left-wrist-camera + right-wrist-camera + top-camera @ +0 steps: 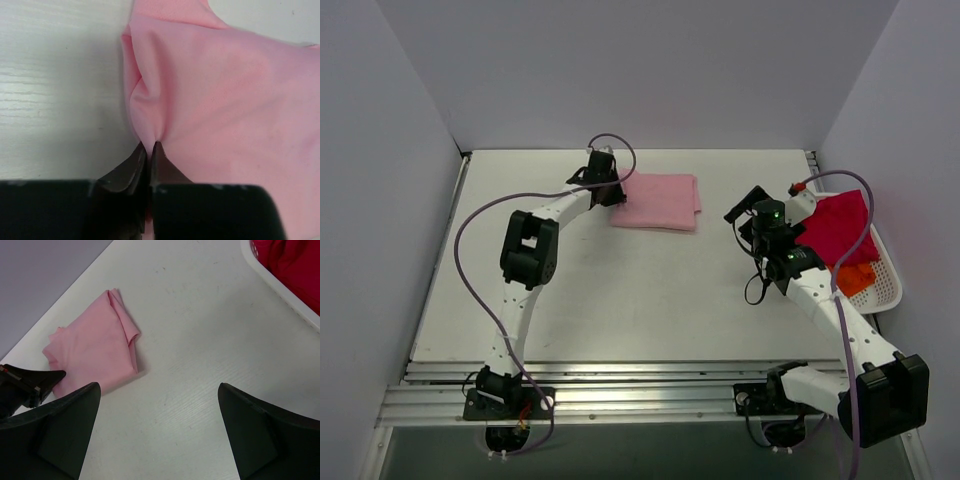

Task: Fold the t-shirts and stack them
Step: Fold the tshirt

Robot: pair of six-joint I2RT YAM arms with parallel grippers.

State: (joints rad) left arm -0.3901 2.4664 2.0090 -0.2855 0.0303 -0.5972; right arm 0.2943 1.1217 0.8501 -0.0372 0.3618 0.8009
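white table (650, 300) | white slotted basket (890, 285) at its right edge | metal rails (650, 385) along near edge

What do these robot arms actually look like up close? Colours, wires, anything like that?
Both arms are white tubes joined by chunky black joint housings. A lilac cable loops along the left arm; the right arm has one too, plus small green lights. The left gripper and right gripper have matte black, wedge-shaped fingers.
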